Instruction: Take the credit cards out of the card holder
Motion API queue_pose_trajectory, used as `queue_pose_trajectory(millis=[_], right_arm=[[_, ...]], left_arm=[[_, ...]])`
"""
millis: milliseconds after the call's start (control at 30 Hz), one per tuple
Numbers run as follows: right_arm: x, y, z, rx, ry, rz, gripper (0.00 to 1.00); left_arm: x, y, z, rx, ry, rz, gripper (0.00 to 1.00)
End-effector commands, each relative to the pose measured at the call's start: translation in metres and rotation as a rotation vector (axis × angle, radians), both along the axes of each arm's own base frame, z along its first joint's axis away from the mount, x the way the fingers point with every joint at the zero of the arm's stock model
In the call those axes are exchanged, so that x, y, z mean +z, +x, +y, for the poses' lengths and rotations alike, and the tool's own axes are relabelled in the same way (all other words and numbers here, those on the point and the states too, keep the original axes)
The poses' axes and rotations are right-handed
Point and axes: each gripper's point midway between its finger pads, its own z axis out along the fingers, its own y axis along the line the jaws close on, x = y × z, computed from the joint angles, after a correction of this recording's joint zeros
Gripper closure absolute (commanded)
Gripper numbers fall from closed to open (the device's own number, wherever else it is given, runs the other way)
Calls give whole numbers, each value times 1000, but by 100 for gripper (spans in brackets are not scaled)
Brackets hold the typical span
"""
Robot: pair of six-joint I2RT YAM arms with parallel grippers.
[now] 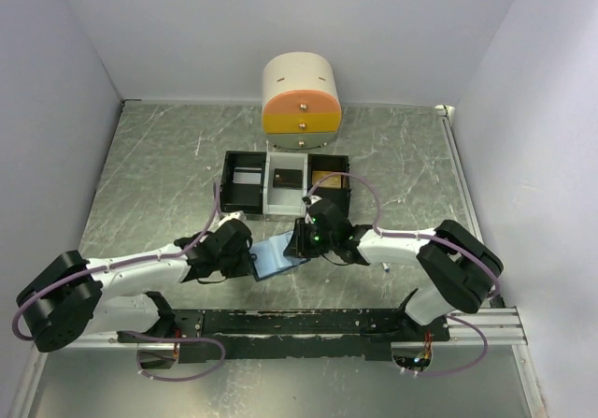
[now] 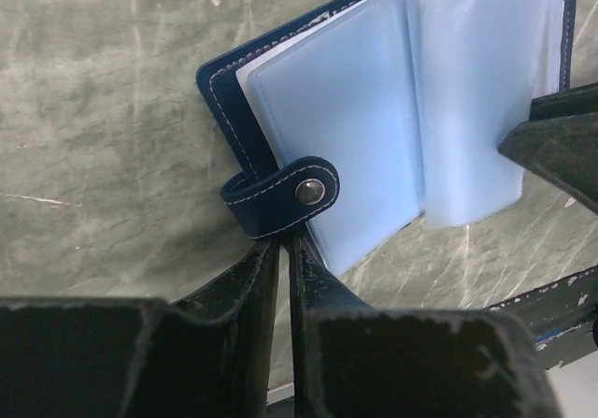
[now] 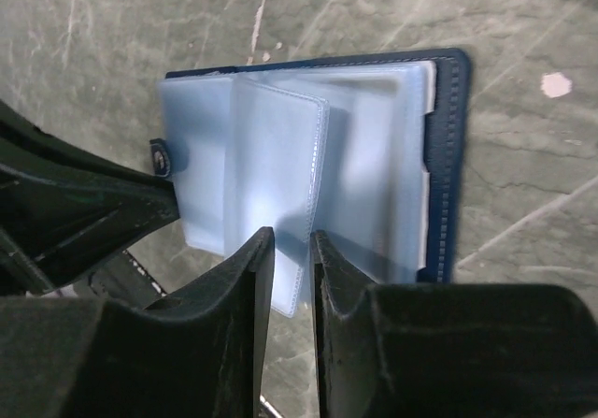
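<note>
Left wrist shows your left end effector [image 2: 283, 250] pinching the clasp tab [image 2: 280, 198] of the card holder [image 2: 355, 109], the right end effector [image 3: 291, 240] pinching a sleeve [image 3: 280, 147]; tugging apart could tear it.

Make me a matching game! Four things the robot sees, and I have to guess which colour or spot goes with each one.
Things:
1. card holder
2. tray
3. little drawer chest
4. left claw

Clues:
A. cream with orange and yellow drawers, at the back wall
B. lying open, light blue pockets showing
C. black and white, three compartments
D. tips right at the dark snap tab

Pairs: 1-B, 2-C, 3-A, 4-D
</note>
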Motion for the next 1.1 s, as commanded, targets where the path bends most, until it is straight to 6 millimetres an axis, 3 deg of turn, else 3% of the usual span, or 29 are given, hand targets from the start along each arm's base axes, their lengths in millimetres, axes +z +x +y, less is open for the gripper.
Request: queue_pose_trajectory(millis=[0, 233, 500, 767, 900, 1067], right_arm=[[18, -3, 14, 37, 71, -7, 78], [29, -2, 19, 51, 98, -22, 77], [45, -19, 55, 222, 219, 10, 67], [32, -34, 86, 325, 194, 51, 59], [38, -13, 69, 225, 103, -35, 58], [51, 25, 20, 23, -74, -170, 58]], left_arm=[[0, 3, -8, -25, 9, -21, 81], [-3, -1, -5, -23, 34, -20, 83], [6, 2, -2, 12, 1, -66, 83], [5, 0, 0, 25, -18, -69, 82], [4, 0, 1, 33, -16, -63, 83], [7, 1, 1, 35, -31, -77, 82]])
